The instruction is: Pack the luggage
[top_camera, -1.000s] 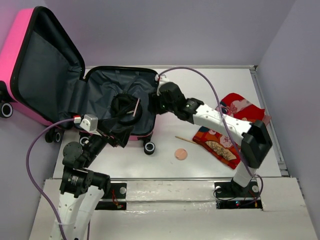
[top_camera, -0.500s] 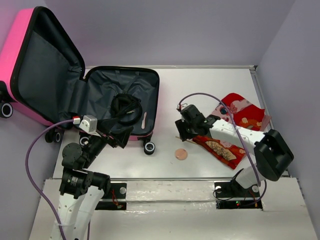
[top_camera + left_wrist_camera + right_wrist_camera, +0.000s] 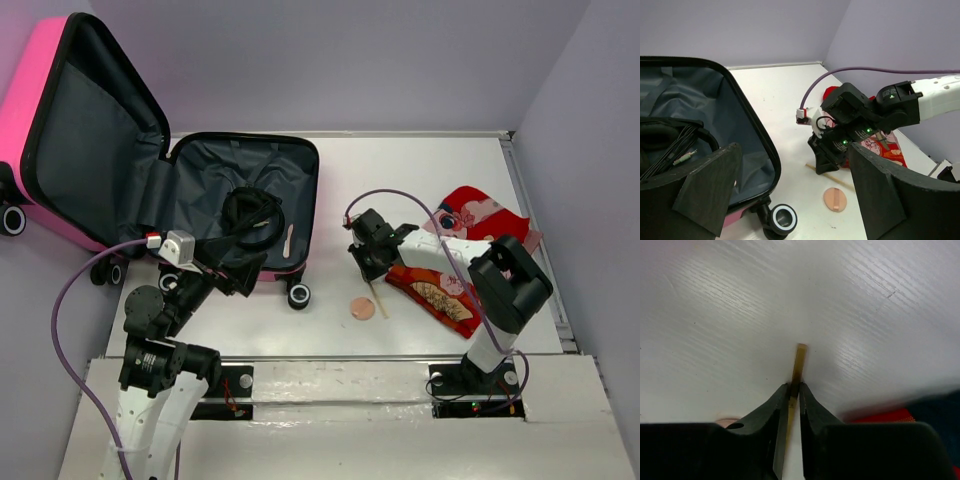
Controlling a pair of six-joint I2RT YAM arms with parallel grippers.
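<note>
Free table in the far-middle; walls hem in the left, far and right sides. The luggage sits far-left and open, with its pink lid leaning on the left wall, grey lining and black wheels. Inside are black coiled cables. Right gripper is clamped on a thin wooden stick, just left of the red cloth. Left gripper is spread wide at the luggage's near rim.

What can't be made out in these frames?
- Stick: right wrist view, right gripper covers its near length.
- Luggage: top view, lid cut by left edge.
- Black bundle inside: top view, too dark to identify.
- Red cloth: top view, right arm overlaps it.
</note>
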